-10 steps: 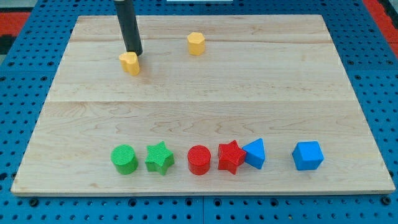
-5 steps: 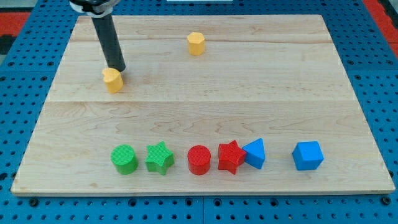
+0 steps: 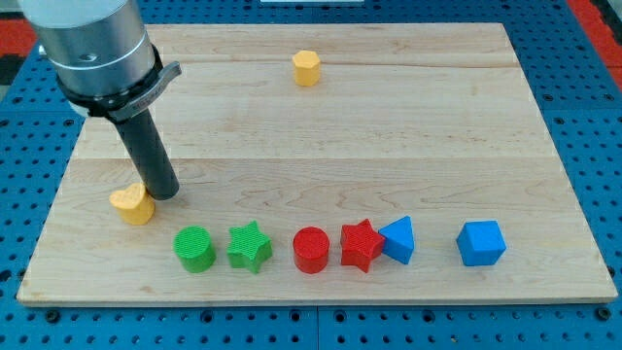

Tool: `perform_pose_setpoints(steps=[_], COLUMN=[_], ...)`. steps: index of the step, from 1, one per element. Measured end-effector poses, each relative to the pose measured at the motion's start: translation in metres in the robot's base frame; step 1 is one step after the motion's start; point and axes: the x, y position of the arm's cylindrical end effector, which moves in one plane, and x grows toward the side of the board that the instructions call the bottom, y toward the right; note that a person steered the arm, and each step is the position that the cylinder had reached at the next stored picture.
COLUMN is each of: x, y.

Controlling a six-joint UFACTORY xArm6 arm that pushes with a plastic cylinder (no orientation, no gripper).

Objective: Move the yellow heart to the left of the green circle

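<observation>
The yellow heart point(image 3: 132, 204) lies on the wooden board point(image 3: 321, 136) near its left edge, up and to the left of the green circle point(image 3: 194, 249). My tip point(image 3: 163, 193) touches the heart's upper right side. The rod rises from there toward the view's top left, with the arm's grey end above it. The green circle is the leftmost block of a row near the view's bottom.
Right of the green circle stand a green star point(image 3: 250, 246), a red circle point(image 3: 312, 250), a red star point(image 3: 362, 244), a blue triangle point(image 3: 398, 240) and a blue cube point(image 3: 481, 243). A yellow hexagon point(image 3: 306, 68) sits near the view's top.
My tip has pushed the yellow heart down and to the left, from the upper left of the board to just above and left of the green circle. The other blocks have not moved.
</observation>
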Motion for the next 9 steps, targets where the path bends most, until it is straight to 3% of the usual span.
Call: perform_pose_setpoints(steps=[7,9], x=[0.000,0.037], y=[-0.097,-0.049])
